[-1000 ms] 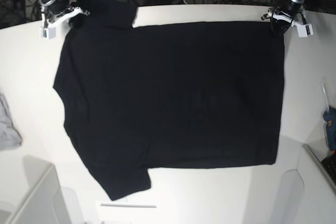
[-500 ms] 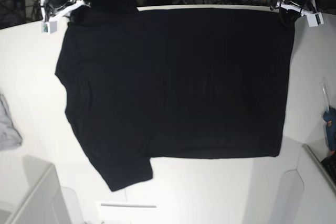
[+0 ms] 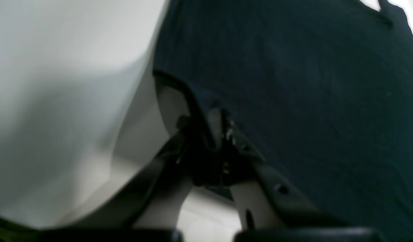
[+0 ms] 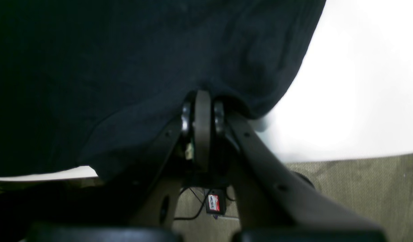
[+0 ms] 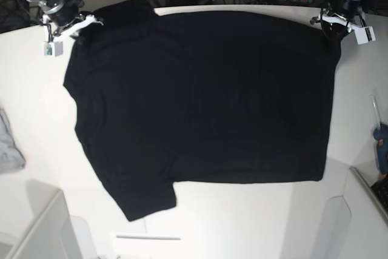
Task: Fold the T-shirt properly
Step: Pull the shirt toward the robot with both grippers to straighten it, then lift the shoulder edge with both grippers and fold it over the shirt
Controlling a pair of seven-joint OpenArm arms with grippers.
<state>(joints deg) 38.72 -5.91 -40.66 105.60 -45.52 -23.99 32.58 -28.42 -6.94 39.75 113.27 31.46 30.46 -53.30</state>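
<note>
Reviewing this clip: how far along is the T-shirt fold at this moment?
Done: the T-shirt lies spread flat on the white table, no fold in it yet. In hand: the left gripper is shut on one far corner and the right gripper on the other. Left: every fold, sleeves and body alike.

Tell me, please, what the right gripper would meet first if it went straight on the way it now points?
The T-shirt: the right gripper is already shut on its edge, and the black cloth fills the view just beyond the jaws. Depth past that is unclear.
</note>
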